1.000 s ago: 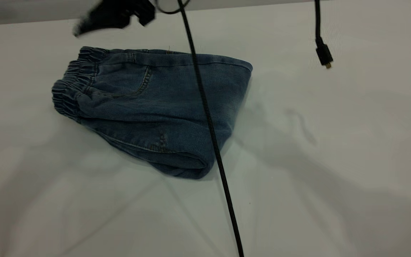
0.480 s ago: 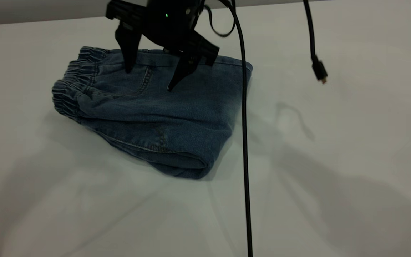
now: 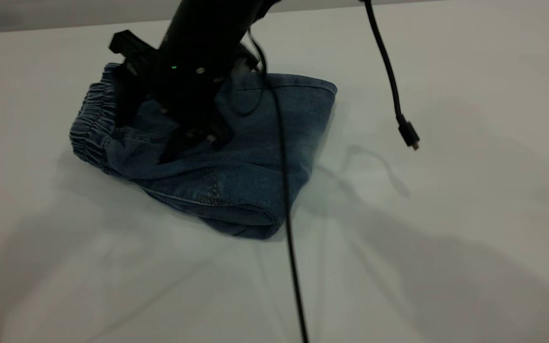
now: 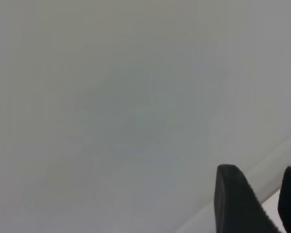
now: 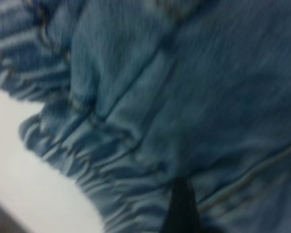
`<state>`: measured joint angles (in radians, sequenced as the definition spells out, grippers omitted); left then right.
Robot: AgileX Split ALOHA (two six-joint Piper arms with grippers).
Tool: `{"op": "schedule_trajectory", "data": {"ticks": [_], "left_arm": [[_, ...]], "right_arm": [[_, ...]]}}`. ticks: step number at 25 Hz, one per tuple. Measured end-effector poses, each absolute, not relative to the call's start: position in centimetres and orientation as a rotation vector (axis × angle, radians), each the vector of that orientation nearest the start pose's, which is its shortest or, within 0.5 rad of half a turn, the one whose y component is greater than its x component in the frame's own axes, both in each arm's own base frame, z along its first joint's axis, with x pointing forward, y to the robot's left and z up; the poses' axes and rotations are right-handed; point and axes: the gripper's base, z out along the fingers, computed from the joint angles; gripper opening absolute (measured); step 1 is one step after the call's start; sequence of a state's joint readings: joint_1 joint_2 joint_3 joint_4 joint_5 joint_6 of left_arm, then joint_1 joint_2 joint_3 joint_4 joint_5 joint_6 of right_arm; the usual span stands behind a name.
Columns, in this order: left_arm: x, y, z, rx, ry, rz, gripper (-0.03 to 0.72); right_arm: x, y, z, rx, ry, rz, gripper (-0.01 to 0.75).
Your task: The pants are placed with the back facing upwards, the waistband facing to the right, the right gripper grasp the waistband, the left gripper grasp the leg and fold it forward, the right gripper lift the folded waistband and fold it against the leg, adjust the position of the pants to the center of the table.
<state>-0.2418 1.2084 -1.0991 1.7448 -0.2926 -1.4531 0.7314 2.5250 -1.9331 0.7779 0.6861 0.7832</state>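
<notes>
A plain white counter (image 3: 446, 238) fills the exterior view, carrying one folded pair of denim jeans (image 3: 255, 143) and nothing else.

The right claw (image 3: 148, 126) is down on the jeans, its fingers apart and straddling the cloth just inside the gathered elastic waistband (image 3: 88, 128). One finger stands at the waistband side, the other towards the middle of the bundle. The right wrist view shows a dark fingertip (image 5: 182, 204) against the denim beside the puckered elastic. Away from the claw, the fold edge of the jeans lies on the far side of the bundle. The arm's black cable (image 3: 289, 214) trails across that part and on over the bare counter, and a second cable ending in a plug (image 3: 408, 133) hangs farther out.

The jeans look fully folded, so the step in hand is probably the shift to the middle of the counter. To do it well, the claw should press or pinch through all the layers, not only the top one. The drag should be slow and level so the fold does not slide open, and the trailing cable must not snag the edge.

The left claw (image 4: 262, 208) is held high, pointing level at a plain wall, with its fingers slightly apart, well away from the jeans.
</notes>
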Motion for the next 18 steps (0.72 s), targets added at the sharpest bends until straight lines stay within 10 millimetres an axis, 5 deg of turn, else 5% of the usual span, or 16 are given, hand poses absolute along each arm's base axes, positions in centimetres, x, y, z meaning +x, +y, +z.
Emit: {"op": "schedule_trajectory", "data": {"ticks": [6, 12, 18], "left_arm": [[25.6, -9.0, 41.5, 0.645, 1.498, -0.190, 0.238], [25.1, -8.9, 41.9, 0.649, 1.482, -0.194, 0.238], [25.0, -8.9, 42.0, 0.649, 1.478, -0.195, 0.238]], "right_arm": [[35.5, 38.7, 7.5, 1.061, 3.032, 1.156, 0.476], [36.0, 37.7, 7.0, 1.064, 3.018, 1.005, 0.453], [36.4, 37.5, 9.9, 0.894, 2.983, 1.044, 0.447]]}}
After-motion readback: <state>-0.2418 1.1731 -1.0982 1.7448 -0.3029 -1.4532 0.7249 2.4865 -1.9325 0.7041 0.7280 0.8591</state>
